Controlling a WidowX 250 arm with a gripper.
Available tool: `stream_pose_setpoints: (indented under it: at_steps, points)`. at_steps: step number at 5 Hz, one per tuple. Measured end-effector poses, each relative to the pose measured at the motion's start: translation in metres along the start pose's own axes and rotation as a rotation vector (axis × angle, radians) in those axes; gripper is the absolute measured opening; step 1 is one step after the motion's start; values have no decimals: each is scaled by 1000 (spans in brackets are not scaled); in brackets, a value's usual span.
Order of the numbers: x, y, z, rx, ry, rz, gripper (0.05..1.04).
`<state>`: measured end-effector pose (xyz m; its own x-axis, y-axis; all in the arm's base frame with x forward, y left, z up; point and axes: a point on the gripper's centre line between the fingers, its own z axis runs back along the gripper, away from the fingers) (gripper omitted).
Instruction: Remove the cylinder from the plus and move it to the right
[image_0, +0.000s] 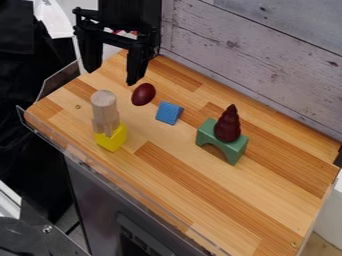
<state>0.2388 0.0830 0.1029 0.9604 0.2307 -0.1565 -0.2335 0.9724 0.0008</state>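
High over the back left of the table, the gripper (112, 77) hangs open, its fingers spread wide with nothing between them. Below it stands a light wooden cylinder (104, 101), upright on a pale wooden plus (106, 125). The plus rests on a yellow block (113, 138) near the table's left front edge. Gripper and cylinder are apart.
A dark red egg shape (143, 94) and a blue wedge (169, 113) lie right of the cylinder. Farther right, a dark red ridged cone (228, 126) stands on a green arch (232, 149). A grey plank wall (267, 60) runs behind the table (200, 195).
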Motion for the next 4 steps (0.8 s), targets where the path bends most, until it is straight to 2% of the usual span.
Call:
stream_pose_setpoints:
  at_steps: [1,4]
  points:
    - [-2,-1,-9,-4,35,-2,1001]
    - [-11,-2,-16,-10,79,-3,1001]
